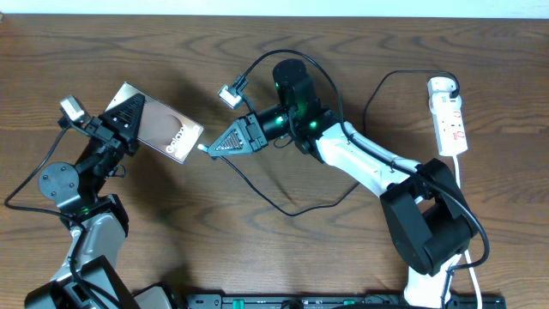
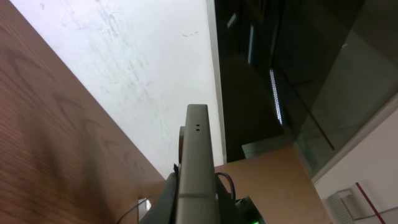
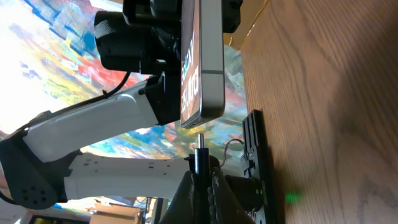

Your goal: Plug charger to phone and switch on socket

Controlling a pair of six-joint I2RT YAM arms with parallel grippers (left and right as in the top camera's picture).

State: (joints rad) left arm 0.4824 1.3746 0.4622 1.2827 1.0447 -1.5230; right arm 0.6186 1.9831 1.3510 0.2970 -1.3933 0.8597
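The right claw [image 1: 208, 148], clenched on the black cable's slim plug tip [image 3: 199, 140], holds it just off the end edge of the flat pale smartphone [image 1: 165, 127] grasped in the left claw [image 1: 127, 110], along its long axis

The table [image 1: 360, 34] is grained wood, the phone [image 1: 163, 129] glossy with a seemingly metal edge, the socket [image 1: 450, 124] plastic.

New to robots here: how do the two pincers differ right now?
The left pincer is shut on the phone, a broad flat slab; the right pincer is shut on the charger, at its slim plug tip. The left grips one end of the phone; the right points at its other end. Both are closed, facing each other.
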